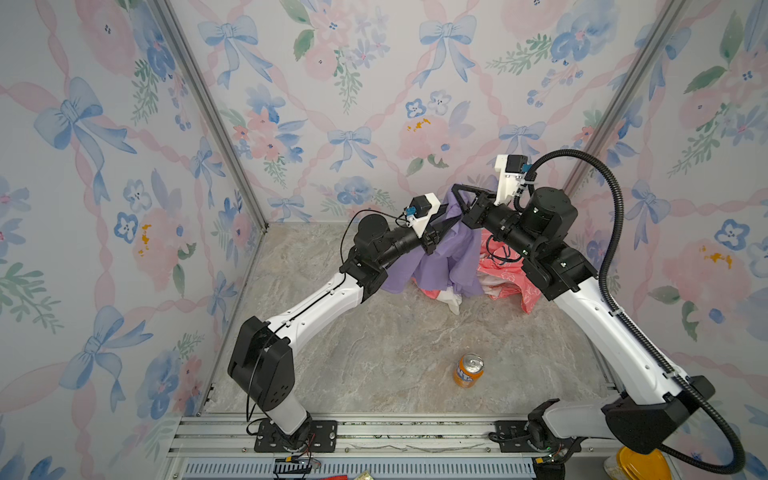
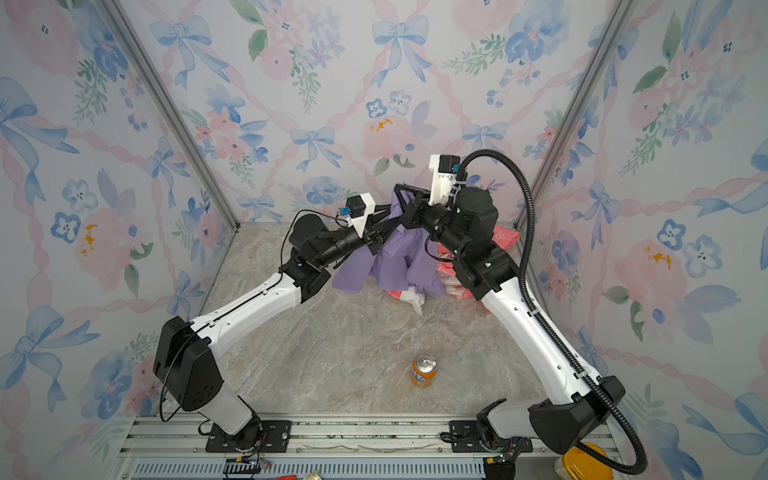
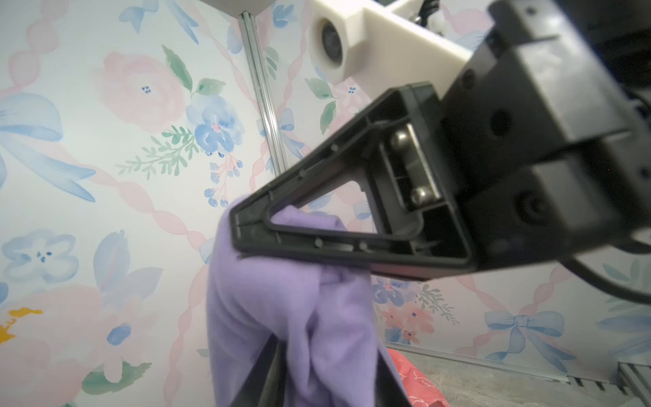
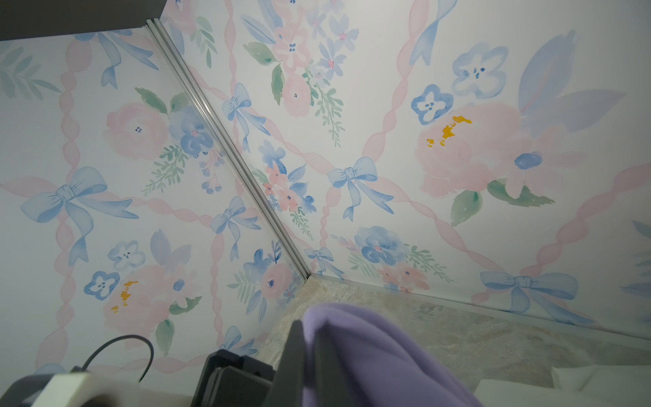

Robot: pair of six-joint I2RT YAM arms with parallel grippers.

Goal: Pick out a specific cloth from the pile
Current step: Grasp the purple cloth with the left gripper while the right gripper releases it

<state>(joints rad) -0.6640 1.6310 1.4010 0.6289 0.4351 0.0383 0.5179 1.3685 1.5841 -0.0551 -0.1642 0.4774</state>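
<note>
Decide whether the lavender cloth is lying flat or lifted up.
Lifted and bunched: the lavender cloth hangs in folds from the right gripper, its lower edge draped over the pile.

An orange aluminium drink can point(image 1: 468, 370) stands at six o'clock on the grey marble-patterned tabletop point(image 1: 353, 340); floral bow-printed wall panels point(image 1: 124, 166) enclose it.

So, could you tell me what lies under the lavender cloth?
A coral-pink printed garment and a cream-white cloth peek out below the lavender cloth; anything further beneath is covered.
</note>
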